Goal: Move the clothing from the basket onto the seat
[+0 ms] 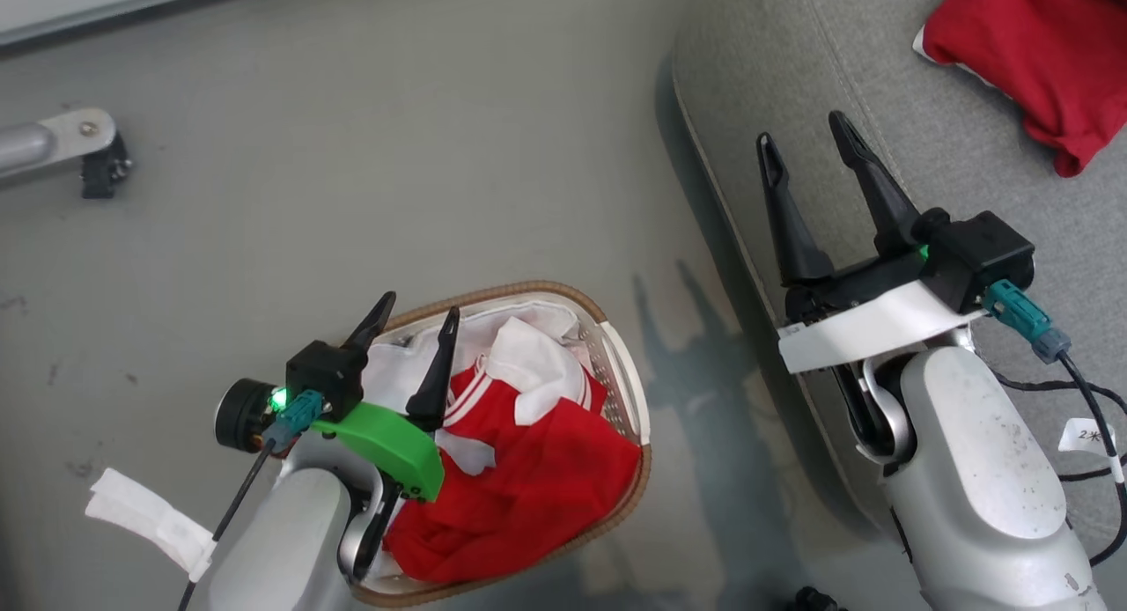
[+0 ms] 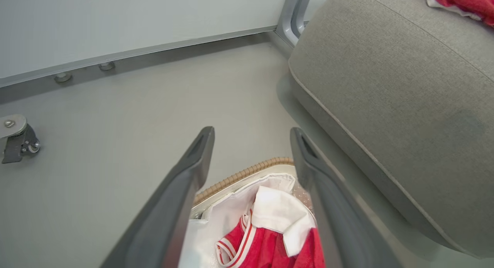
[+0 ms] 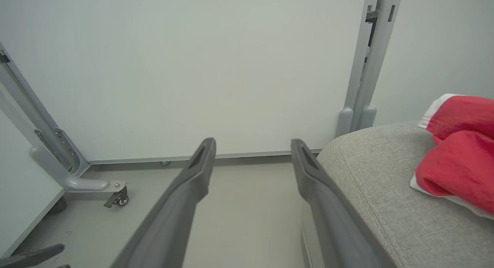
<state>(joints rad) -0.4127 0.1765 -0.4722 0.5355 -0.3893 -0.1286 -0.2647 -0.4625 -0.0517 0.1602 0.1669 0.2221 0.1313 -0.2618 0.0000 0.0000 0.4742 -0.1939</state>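
The oval basket [image 1: 627, 378] holds red clothing [image 1: 537, 479] with white striped trim, bunched with white cloth [image 1: 539, 364]. Another red garment [image 1: 1030, 56] lies on the grey sofa [image 1: 792, 74], cut off by the frame edge. The left gripper [image 1: 421, 305] hangs spread and empty over the basket, and its arm hides the near rim. The right gripper [image 1: 800, 128], also spread and empty, hovers over the sofa's edge.

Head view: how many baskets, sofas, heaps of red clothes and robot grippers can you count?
Basket: 1
Seat: 1
Red clothing heaps: 2, one in the basket, one on the seat
Grippers: 2, left gripper and right gripper, both open
Total: 6
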